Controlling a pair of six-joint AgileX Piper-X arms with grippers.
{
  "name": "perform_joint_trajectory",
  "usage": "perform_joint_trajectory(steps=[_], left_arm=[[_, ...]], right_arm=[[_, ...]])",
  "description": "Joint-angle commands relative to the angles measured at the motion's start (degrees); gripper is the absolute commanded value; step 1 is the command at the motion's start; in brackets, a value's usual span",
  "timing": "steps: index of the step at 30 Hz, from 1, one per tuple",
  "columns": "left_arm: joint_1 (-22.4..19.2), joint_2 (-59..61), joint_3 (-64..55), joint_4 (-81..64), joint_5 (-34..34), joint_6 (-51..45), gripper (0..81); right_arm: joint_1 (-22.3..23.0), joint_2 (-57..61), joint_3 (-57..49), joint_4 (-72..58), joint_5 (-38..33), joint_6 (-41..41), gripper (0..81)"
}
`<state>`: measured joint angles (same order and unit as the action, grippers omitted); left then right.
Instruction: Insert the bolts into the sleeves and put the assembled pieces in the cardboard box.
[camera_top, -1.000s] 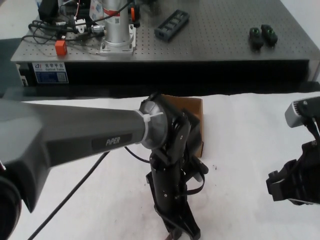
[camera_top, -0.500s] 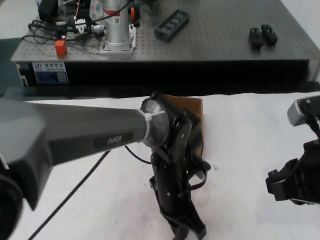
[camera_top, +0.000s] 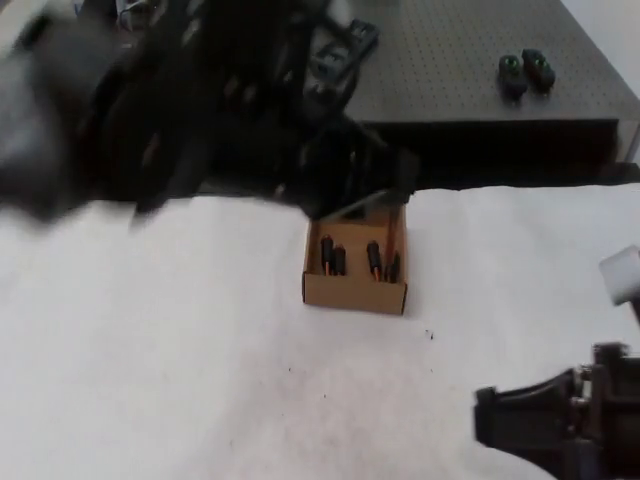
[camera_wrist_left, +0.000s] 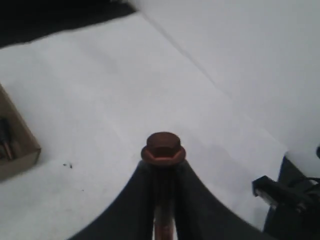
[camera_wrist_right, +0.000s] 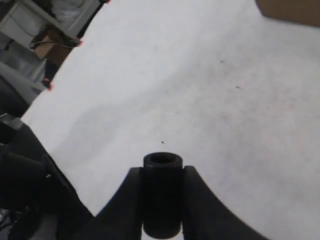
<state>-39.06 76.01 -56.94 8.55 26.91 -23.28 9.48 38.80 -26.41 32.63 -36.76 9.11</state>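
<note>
Left wrist view: left end effector (camera_wrist_left: 163, 169) clamps a bolt (camera_wrist_left: 163, 149), head pointing outward, held free for mating.

Right wrist view: right end effector (camera_wrist_right: 161, 172) grips a sleeve (camera_wrist_right: 161, 200), open bore facing out to take that bolt.

High view: cardboard box (camera_top: 355, 290) sits mid-counter (camera_top: 150, 360), assembled pieces (camera_top: 327, 252) standing inside; the arm stretched low across it a second ago has swung up and back, uncovering the box.
</note>
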Motion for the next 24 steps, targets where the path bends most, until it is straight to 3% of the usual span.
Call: perform_joint_trajectory(steps=[1, 5, 8, 24], left_arm=[[-0.3, -2.7, 4.9, -10.1, 0.8, -6.2, 0.6], [-0.3, -6.5, 13.2, -23.3, 2.5, -14.0, 0.6], [-0.3, -8.2, 15.6, -25.3, 2.5, -14.5, 0.6], [-0.3, -8.5, 15.7, -25.4, 4.4, -14.5, 0.6]], right_arm=[[7.6, 3.4, 0.4, -15.7, -1.6, 6.5, 4.6], [12.4, 8.3, 0.1, -25.8, -1.0, 10.6, 4.6], [14.1, 10.7, 0.0, -29.3, 1.5, 10.7, 4.6], [14.6, 12.0, 0.0, -36.9, 6.4, 10.6, 4.6]])
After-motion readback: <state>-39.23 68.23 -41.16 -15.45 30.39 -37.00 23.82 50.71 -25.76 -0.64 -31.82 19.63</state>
